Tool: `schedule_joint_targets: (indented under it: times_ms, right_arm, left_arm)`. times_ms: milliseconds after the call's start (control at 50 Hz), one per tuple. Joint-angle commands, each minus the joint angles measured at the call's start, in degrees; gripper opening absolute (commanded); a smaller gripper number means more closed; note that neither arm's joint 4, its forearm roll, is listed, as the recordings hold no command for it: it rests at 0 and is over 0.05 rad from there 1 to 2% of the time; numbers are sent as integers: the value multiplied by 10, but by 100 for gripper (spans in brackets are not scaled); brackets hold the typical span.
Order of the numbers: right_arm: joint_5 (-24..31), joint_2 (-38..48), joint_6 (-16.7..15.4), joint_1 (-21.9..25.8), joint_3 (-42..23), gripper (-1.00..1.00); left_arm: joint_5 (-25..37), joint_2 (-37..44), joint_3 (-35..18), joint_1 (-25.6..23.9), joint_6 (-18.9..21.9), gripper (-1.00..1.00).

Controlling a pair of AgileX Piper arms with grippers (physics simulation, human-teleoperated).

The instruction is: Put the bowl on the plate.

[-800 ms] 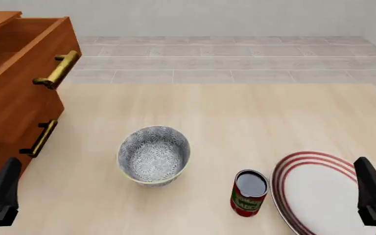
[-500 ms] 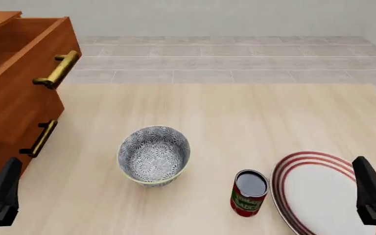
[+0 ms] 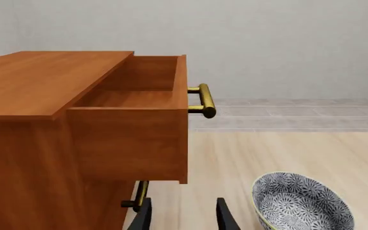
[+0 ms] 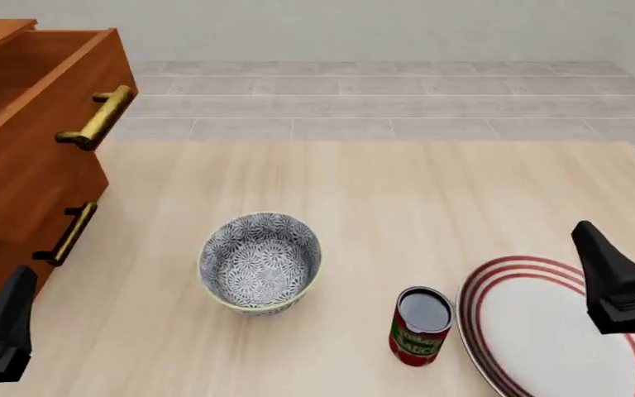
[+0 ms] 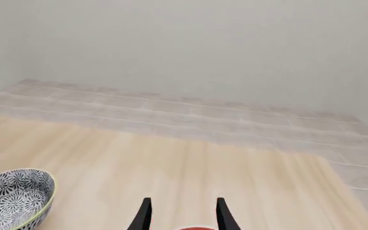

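The counter [image 4: 406,190] is a pale wood-grain surface, ending at a tiled floor [image 4: 406,99] beyond. Directly on it stand a wooden drawer cabinet [image 4: 20,190] at the left, its top drawer pulled open, the bowl [image 4: 259,262] upright near the middle, a small red can [image 4: 419,326] upright to its right, and the plate [image 4: 538,331] lying flat just beside the can at the near right.

On the desk [image 4: 406,190], the bowl [image 4: 259,262] sits left of the can [image 4: 419,326]; the plate [image 4: 549,331] lies right, the cabinet [image 4: 20,157] far left.
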Motion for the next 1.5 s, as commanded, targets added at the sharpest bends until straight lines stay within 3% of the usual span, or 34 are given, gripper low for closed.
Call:
schedule_joint_targets:
  times_ms: [20, 80, 160, 220, 280, 300, 340, 420, 460, 520, 640, 740, 780, 820, 880, 900, 940, 980, 1020, 1140, 1160, 1340, 1380, 1420, 1500]
  right_arm:
    - [-31, 118, -7, 54, -81, 100]
    - [-24, 131, -13, 67, -103, 100]
    - [-9, 154, 3, 89, -137, 100]
    - [-4, 173, -25, 118, -156, 100]
    - [-4, 198, -21, 130, -173, 100]
    - [-3, 206, -36, 144, -181, 100]
    - [2, 229, -14, 152, -199, 100]
    - [9, 280, -16, 177, -227, 100]
    - [17, 295, 6, 190, -243, 100]
    - [24, 315, -12, 201, -264, 100]
    - [58, 369, -8, 229, -319, 100]
    - [86, 402, 15, 256, -351, 100]
    - [98, 412, 39, 269, -366, 100]
    - [107, 427, 19, 277, -379, 100]
    - [121, 442, 22, 287, -399, 100]
    - [133, 443, 55, 307, -411, 100]
    - [146, 462, 39, 321, -426, 100]
    - [150, 464, 50, 323, -430, 100]
    - [163, 487, 24, 329, -448, 100]
    - [186, 527, 36, 343, -468, 100]
    - [188, 530, 23, 345, -468, 100]
    - [214, 569, 38, 366, -484, 100]
    - [219, 577, 60, 372, -486, 100]
    - [221, 588, 46, 368, -489, 100]
    - [232, 603, 56, 369, -500, 100]
  left_arm:
    - [0, 0, 0, 0, 0, 100]
    - [0, 0, 0, 0, 0, 100]
    - [0, 0, 0, 0, 0, 100]
    - [0, 0, 0, 0, 0, 100]
    - [0, 0, 0, 0, 0, 100]
    - [0, 0, 0, 0, 0, 100]
    - [0, 0, 0, 0, 0, 100]
    - [0, 0, 0, 0, 0, 100]
    - [0, 0, 0, 0, 0, 100]
    - [0, 0, 0, 0, 0, 100]
    - [0, 0, 0, 0, 0, 100]
    - [0, 0, 0, 0, 0, 100]
    - [0, 0, 0, 0, 0, 100]
    - [0, 0, 0, 0, 0, 100]
    - [0, 0, 0, 0, 0, 100]
    - [0, 0, 0, 0, 0, 100]
    - [0, 0, 0, 0, 0, 100]
    - [0, 0, 0, 0, 0, 100]
    - [0, 0, 0, 0, 0, 100]
    - [0, 0, 0, 0, 0, 100]
    - [0, 0, 0, 0, 0, 100]
    - [0, 0, 0, 0, 0, 100]
    - [0, 0, 0, 0, 0, 100]
    - [0, 0, 0, 0, 0, 100]
    - [0, 0, 0, 0, 0, 100]
